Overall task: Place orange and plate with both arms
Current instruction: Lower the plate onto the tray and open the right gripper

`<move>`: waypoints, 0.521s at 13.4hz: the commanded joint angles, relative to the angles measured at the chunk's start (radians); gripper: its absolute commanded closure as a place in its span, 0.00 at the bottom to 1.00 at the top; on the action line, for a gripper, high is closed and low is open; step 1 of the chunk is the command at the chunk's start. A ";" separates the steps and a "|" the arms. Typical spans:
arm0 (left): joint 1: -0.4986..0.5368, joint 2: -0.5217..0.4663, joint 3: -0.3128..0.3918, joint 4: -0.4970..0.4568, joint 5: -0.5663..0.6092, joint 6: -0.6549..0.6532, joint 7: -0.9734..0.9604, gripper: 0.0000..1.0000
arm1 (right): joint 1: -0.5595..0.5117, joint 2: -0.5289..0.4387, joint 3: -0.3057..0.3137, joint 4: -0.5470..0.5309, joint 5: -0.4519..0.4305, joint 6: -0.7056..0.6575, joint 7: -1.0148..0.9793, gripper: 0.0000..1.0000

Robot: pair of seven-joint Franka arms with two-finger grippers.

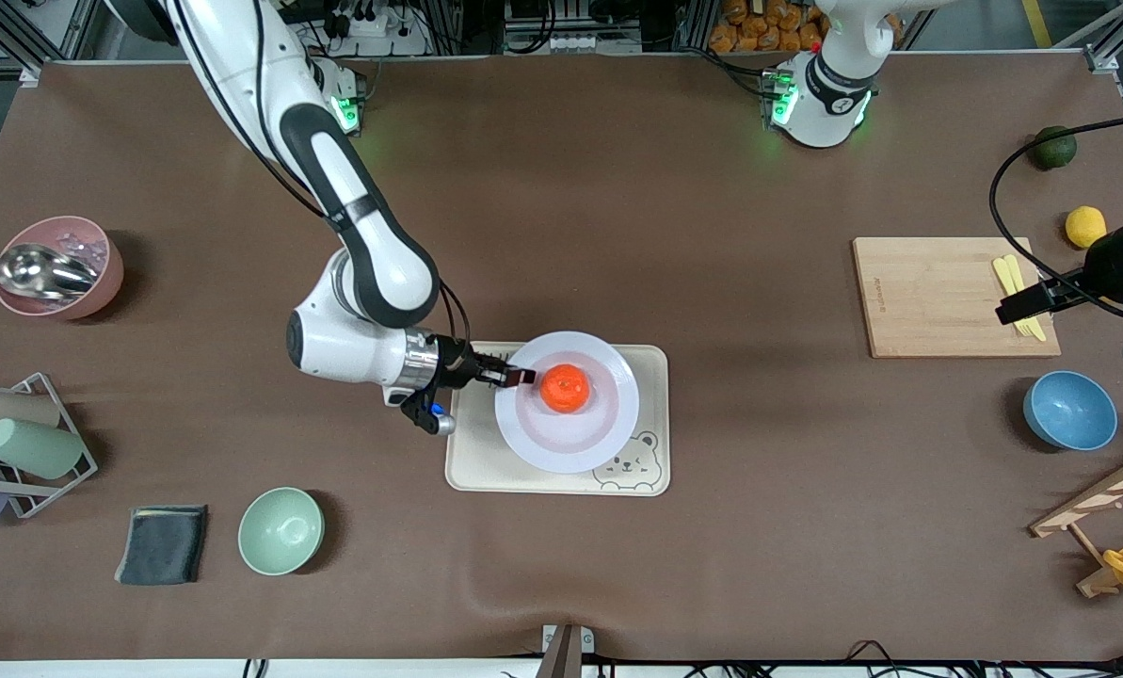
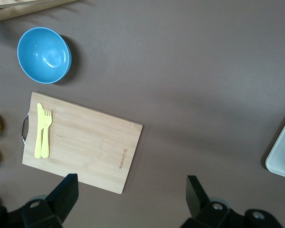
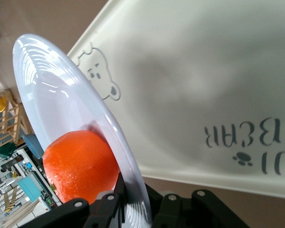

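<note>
Front view: the right gripper [image 1: 516,376] pinches the rim of the plate [image 1: 567,402], which carries the orange [image 1: 564,388] over the bear-print tray [image 1: 474,461]; left wrist view: the left gripper [image 2: 130,199] waits, fingers spread, above the cutting board [image 2: 85,142]; right wrist view: lowering level seems wise.

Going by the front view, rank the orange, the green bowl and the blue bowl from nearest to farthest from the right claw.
The right claw is shut on the rim of the plate.
1. The orange: on the plate, beside the claw.
2. The green bowl: nearer the front camera, toward the right arm's end of the table.
3. The blue bowl: toward the left arm's end.
</note>
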 commanded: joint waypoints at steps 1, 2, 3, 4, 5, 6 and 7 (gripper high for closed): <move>0.005 -0.019 -0.005 -0.019 0.007 0.006 0.011 0.00 | -0.011 0.030 0.016 0.047 -0.010 -0.016 0.020 1.00; 0.005 -0.015 -0.005 -0.018 0.007 0.009 0.011 0.00 | -0.009 0.032 0.016 0.044 -0.010 -0.015 0.005 1.00; 0.005 -0.013 -0.005 -0.016 0.007 0.015 0.011 0.00 | -0.004 0.038 0.016 0.046 -0.006 -0.010 -0.038 1.00; 0.005 -0.012 -0.005 -0.016 0.007 0.017 0.011 0.00 | -0.007 0.053 0.016 0.049 0.000 -0.009 -0.072 1.00; 0.003 -0.010 -0.005 -0.016 0.007 0.023 0.013 0.00 | -0.009 0.064 0.016 0.049 0.023 -0.006 -0.090 1.00; 0.003 -0.010 -0.005 -0.016 0.007 0.026 0.013 0.00 | -0.004 0.069 0.016 0.049 0.045 -0.006 -0.110 1.00; 0.003 -0.010 -0.005 -0.016 0.007 0.029 0.013 0.00 | 0.000 0.075 0.016 0.049 0.065 -0.004 -0.136 1.00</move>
